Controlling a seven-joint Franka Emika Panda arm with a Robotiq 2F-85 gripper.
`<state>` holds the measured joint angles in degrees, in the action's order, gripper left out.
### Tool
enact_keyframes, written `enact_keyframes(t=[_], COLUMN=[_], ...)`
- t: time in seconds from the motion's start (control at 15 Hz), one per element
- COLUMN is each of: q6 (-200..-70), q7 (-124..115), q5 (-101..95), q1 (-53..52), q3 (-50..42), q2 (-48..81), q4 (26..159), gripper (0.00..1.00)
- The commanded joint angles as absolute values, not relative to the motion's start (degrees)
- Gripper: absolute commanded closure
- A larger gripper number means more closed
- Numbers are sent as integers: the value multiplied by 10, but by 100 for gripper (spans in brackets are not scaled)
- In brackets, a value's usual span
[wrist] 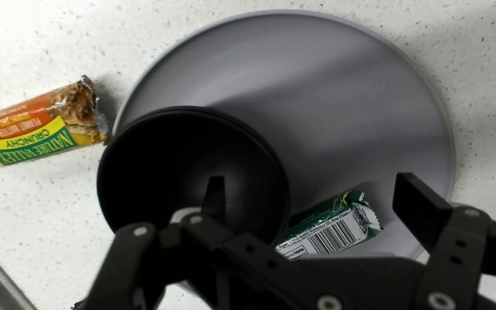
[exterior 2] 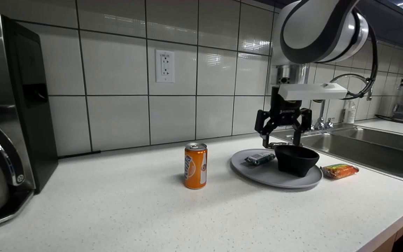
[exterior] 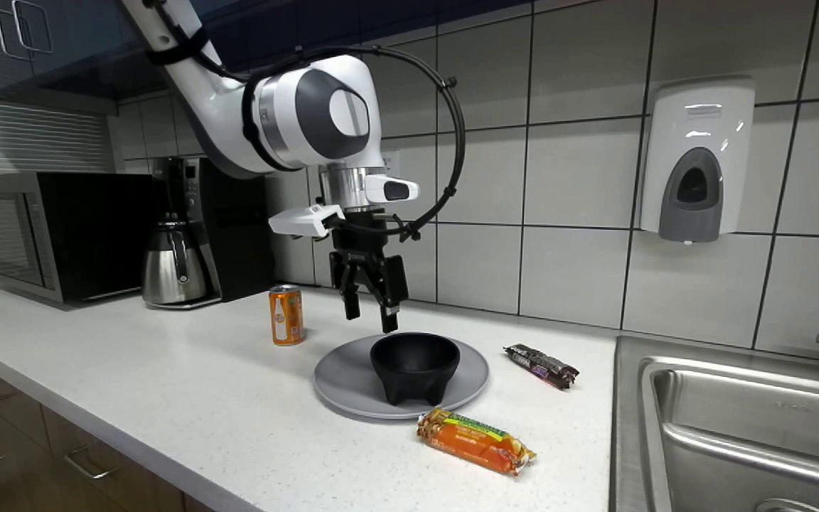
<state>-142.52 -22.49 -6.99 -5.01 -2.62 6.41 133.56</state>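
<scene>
Wide-spread, unladen pincer over gray plate; close below, on plate, green-wrapped snack bar beside black footed bowl. Farther out, on white counter: Nature Valley Crunchy bar just beside plate, dark-wrapped bar, upright orange soda can.

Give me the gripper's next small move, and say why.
Probably lowering, with a small sideways shift toward the black footed bowl, so that one finger goes down into it: the open gripper hangs above the gray plate, and in the wrist view one finger overlaps the bowl while the green-wrapped snack bar shows between the fingers; going straight down might catch the bowl.
</scene>
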Motion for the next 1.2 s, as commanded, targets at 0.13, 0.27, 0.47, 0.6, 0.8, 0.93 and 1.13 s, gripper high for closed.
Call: enact_keyframes(t=[0.13, 0.27, 0.47, 0.6, 0.8, 0.93, 1.13], q6=[-1444, -1448, -1453, -1457, -1460, -1462, -1464], q7=[-221, -218, -215, -212, -210, -210, -208], q5=[-76, -75, -73, -72, -71, -70, -67], q1=[-36, -35, -34, -34, -34, -34, -34], q3=[-27, -28, -31, -33, -36, -38, -40], q2=[76, 85, 97, 104, 112, 118, 126], q4=[1335, 1332, 1328, 1324, 1319, 1316, 1314], gripper=[0, 0, 0, 0, 0, 0, 0])
